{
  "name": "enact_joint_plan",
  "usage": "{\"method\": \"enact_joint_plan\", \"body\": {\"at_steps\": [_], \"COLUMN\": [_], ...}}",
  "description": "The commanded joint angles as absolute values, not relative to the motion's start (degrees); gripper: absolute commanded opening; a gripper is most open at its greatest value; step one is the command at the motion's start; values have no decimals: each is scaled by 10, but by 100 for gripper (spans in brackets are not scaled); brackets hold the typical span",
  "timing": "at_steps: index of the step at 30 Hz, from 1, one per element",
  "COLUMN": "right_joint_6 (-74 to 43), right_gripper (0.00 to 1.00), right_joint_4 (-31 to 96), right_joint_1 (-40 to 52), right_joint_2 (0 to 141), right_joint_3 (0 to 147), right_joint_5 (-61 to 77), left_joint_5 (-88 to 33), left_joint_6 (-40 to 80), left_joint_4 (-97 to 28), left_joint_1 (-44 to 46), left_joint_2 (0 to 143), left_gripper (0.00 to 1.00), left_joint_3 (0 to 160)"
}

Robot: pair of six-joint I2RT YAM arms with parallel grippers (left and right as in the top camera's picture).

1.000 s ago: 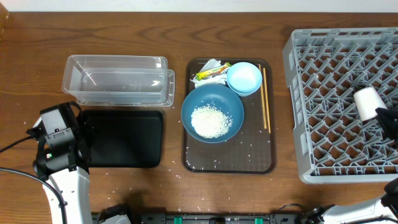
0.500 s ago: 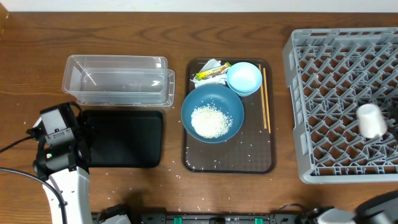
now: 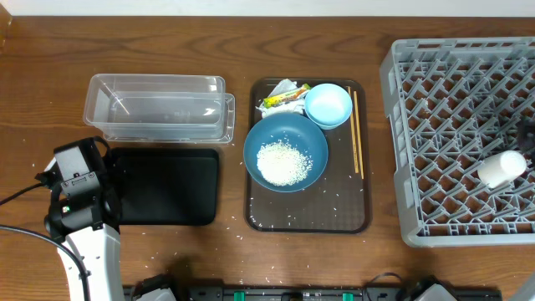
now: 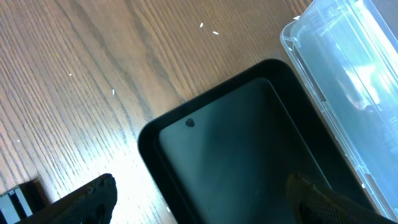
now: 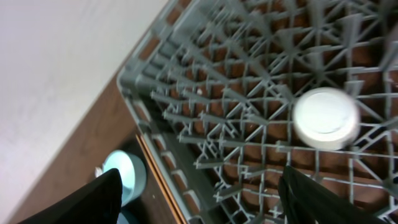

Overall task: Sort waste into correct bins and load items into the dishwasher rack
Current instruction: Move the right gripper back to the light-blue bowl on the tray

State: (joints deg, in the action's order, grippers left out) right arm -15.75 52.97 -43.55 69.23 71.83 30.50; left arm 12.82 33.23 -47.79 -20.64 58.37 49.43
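**A:** How much of the job is done, in your opinion?

**B:** Only a small part, I think. The white cup (image 3: 501, 167) is inside the dishwasher rack (image 3: 451, 125), at its right side, among the pegs. I cannot tell whether it stands straight or leans.

**A:** Does the right gripper (image 5: 200, 180) hold it?

**B:** No. Its fingers are spread apart with nothing between them, and the cup is clear of them. The left gripper (image 4: 200, 183) is wide open and empty too, over the black tray (image 3: 167, 186) at the left.

**A:** And what is left to do?

**B:** Almost everything. The dark-blue bowl (image 3: 286, 134) with the rice (image 3: 284, 163) in it, the light-blue bowl (image 3: 328, 105) and the chopsticks (image 3: 357, 134) are all on the brown tray (image 3: 309, 219) in the middle. The tissue (image 3: 284, 87) and the wrapper (image 3: 282, 99) lie at its far edge. The clear tub (image 3: 159, 113), just behind the black tray, looks empty, and the black tray also. A few loose grains (image 3: 267, 280) are scattered on the table near the front.
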Motion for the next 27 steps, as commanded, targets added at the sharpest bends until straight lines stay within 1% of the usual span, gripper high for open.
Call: {"method": "enact_joint_plan", "body": {"at_steps": [1,5,7,11,13,16,17,20,21,24,25,26,27], "right_joint_6": [-174,-173,-171,-138,-121,-115,-115,-116,-117,-134,-138,-140,-139], "right_gripper": [77,76,77,75,75,76,78,89,91,91,90,86,85], "right_joint_4": [529,556,601,694,741,780,782,766,755,719,708,696,687], "right_joint_1": [-359,-237,-164,-63,-23,18,28,53,60,74,78,83,87], "right_joint_2": [691,714,747,835,894,985,1013,1080,1101,1157,1173,1187,1200], "right_joint_3": [752,828,898,1027,1090,1158,1170,1177,1177,1177,1177,1177,1177], "right_joint_5": [243,205,153,93,88,81,81,81,81,79,81,85,86], "left_joint_5": [133,134,133,134,134,133,134,134,134,133,133,133,134], "left_joint_6": [337,337,337,337,337,337,337,337,337,337,337,337,337], "left_joint_4": [-480,-480,-480,-479,-479,-480,-480,-480,-479,-480,-480,-480,-480], "left_joint_1": [-210,-210,-210,-210,-210,-210,-210,-210,-210,-210,-210,-210,-210], "left_joint_2": [581,581,581,581,581,581,581,581,581,581,581,581,581], "left_gripper": [89,90,90,90,89,90,90,89,89,90,90,89,90], "left_joint_3": [504,504,504,504,504,504,504,504,504,504,504,504,504]}}
